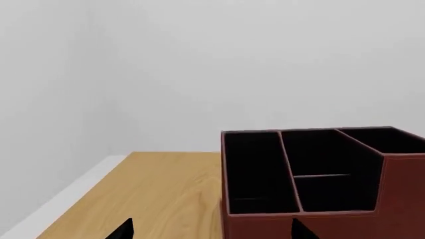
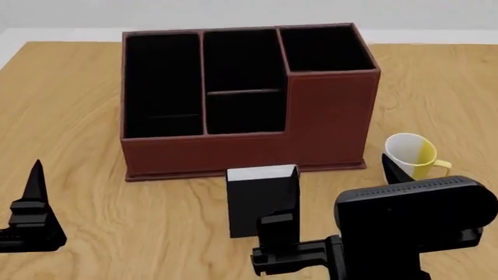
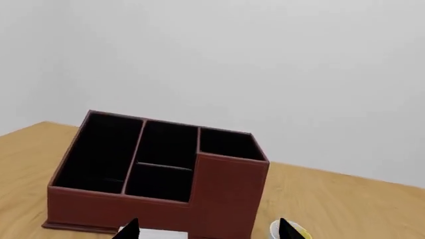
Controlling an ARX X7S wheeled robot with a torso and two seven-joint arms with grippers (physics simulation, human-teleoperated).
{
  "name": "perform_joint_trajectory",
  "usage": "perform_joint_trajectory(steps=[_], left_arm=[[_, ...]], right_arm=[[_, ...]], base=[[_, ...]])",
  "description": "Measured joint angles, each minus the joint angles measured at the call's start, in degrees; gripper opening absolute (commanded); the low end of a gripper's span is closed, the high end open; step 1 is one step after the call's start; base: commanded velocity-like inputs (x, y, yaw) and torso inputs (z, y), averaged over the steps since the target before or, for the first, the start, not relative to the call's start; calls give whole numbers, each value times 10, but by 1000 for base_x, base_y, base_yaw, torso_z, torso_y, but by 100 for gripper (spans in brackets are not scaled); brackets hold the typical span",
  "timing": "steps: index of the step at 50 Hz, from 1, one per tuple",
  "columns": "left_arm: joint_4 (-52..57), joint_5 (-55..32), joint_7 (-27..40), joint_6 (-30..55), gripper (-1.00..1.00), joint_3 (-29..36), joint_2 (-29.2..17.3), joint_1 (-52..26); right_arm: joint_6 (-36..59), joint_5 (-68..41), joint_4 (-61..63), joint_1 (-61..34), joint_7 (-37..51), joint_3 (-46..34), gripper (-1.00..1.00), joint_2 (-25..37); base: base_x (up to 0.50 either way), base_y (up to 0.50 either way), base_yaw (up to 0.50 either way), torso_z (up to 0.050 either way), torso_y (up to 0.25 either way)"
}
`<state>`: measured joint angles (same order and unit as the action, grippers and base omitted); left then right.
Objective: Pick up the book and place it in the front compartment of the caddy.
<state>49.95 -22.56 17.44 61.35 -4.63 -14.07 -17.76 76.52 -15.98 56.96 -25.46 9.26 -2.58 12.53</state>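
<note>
Two pincers showed: the right pincer (image 2: pixel 335 189) stood spread wide short of the upright book (image 2: pixel 262 201), gripping nothing, just before the caddy (image 2: pixel 233 154) on the table (image 2: pixel 70 146); the left pincer's (image 2: pixel 35 192) gap was unclear.

Legible text, labels, brands, numbers, signs: none. Book (image 2: pixel 262 204) cover plain black; caddy (image 2: pixel 327 122) walls plain reddish-brown; mug (image 2: pixel 412 154) bears no lettering.

We see reddish-brown caddy (image 2: pixel 330 116), black interior; black book (image 2: pixel 260 204), light grey-white page edge; white-and-yellow mug (image 2: pixel 412 154); light wood-grain counter (image 2: pixel 70 146); black end effectors.
</note>
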Motion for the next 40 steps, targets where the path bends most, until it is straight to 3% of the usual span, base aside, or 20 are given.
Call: perform_joint_trajectory(steps=[36, 40], left_arm=[[8, -13, 12, -3, 100, -5, -6, 8], [7, -15, 13, -4, 100, -6, -7, 8]], right_arm=[[-3, -20, 10, 8, 21, 2, 100, 9], [-1, -23, 12, 6, 25, 1, 100, 10]], base=[[500, 0, 0, 0, 1], [32, 0, 0, 0, 3]])
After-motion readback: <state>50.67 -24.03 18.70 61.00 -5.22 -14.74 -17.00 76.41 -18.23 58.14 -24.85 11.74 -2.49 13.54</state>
